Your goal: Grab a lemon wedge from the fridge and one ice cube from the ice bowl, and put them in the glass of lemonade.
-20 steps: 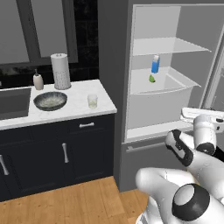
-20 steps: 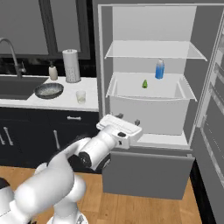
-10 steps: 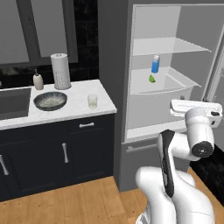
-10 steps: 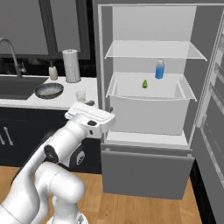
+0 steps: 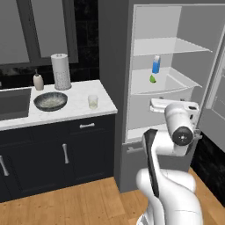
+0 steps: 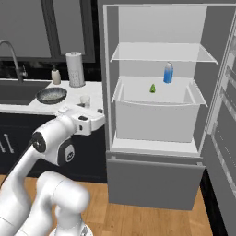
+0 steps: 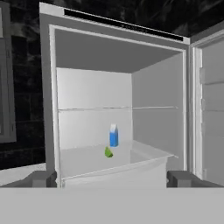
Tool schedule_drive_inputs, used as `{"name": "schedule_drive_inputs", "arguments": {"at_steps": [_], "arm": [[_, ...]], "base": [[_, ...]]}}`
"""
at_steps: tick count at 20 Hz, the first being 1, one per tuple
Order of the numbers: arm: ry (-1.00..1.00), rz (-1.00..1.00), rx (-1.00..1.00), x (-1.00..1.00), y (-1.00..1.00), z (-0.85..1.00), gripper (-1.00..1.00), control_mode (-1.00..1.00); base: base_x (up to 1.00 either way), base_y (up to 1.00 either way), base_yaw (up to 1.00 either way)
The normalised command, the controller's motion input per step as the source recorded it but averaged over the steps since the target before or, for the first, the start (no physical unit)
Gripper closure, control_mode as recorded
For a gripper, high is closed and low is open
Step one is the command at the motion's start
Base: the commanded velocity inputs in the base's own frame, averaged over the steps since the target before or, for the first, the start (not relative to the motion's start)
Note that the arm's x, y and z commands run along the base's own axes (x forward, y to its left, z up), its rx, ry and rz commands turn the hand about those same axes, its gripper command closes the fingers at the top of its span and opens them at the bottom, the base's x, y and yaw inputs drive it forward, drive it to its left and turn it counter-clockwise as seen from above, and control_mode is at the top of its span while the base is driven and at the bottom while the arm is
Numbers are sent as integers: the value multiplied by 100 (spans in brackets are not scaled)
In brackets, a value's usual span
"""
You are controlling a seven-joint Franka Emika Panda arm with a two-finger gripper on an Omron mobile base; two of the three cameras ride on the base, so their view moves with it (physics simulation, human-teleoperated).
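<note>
While the white arm rises in the foreground of both base views, its gripper [image 7: 112, 178] faces the open fridge [image 6: 107, 83] from in front, well short of the shelves, with its two dark fingertips [image 7: 40, 178] standing wide apart at the bottom corners of the hand view and nothing between them. In the right base view the white hand block sits level with the counter's [image 5: 79, 107] edge, in front of the dark lower cabinets [image 5: 52, 154]. Nearest on the counter, close to its front right corner, stands the glass of lemonade [image 5: 92, 101], upright and apart from everything else. Just left of it and a little further back lies the ice bowl [image 5: 50, 100], its pale speckled inside showing. Left of the bowl is the dark sink [image 5: 13, 102], with a curved tap [image 6: 11, 55] above it in the right base view. Behind the bowl, against the dark wall, stand a paper towel roll [image 5: 60, 71] and a small beige soap bottle [image 5: 38, 81]. Further in, the fridge's door [image 6: 221, 138] is swung out to the right. On the lower white shelf, which lies flat over a drawer, the lemon wedge [image 6: 152, 88] rests near the middle, small and yellow-green. Just beside it, to the right and slightly behind, stands a blue bottle with a white cap [image 6: 168, 73], upright and not touching the wedge. Above them a thin shelf [image 6: 161, 57] spans the compartment
</note>
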Motion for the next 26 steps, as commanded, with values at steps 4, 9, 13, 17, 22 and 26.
{"name": "schedule_drive_inputs", "arguments": {"at_steps": [4,9,13,17,22,26], "arm": [[41,19,20,0,20,0,-100,-100],[42,12,5,-5,0,8,-100,-100],[30,6,4,-1,0,-19,-100,-100],[12,11,5,-6,0,-72,-100,-100],[0,13,0,-30,17,-79,-100,-100],[0,1,-3,-18,21,-36,-100,-100]], "base": [[0,0,0],[0,0,0],[0,0,0],[0,0,0],[0,0,0],[0,0,0]]}}
